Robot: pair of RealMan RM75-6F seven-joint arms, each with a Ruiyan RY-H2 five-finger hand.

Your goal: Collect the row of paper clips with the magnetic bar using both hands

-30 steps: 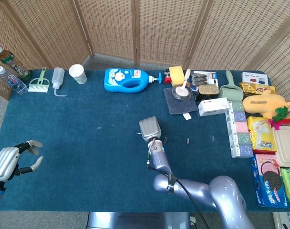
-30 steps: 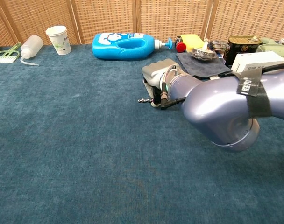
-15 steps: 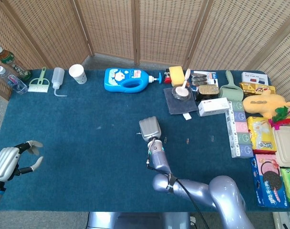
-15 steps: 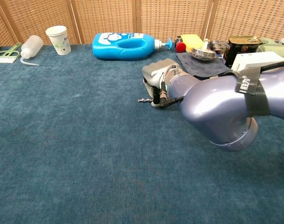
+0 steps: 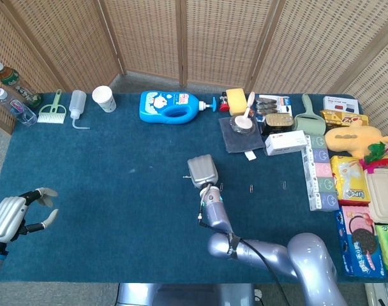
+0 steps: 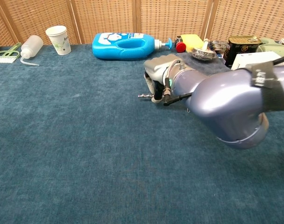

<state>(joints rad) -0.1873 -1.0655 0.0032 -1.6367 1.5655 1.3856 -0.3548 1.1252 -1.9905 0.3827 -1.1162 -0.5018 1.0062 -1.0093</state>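
My right hand hovers low over the middle of the blue cloth table, its back toward the head camera. In the chest view this right hand grips a thin dark magnetic bar whose tip sticks out to the left just above the cloth. Three small paper clips lie in a row to its right: one right beside the wrist, one further right, one near the boxes. My left hand sits at the near left corner, fingers apart and holding nothing.
A blue detergent bottle, paper cup, squeeze bottle and brush line the far edge. Boxes, tins, a grey cloth and snack packs crowd the right side. My right forearm fills the chest view's right.
My right hand with the bar has risen slightly. The left hand has not moved.
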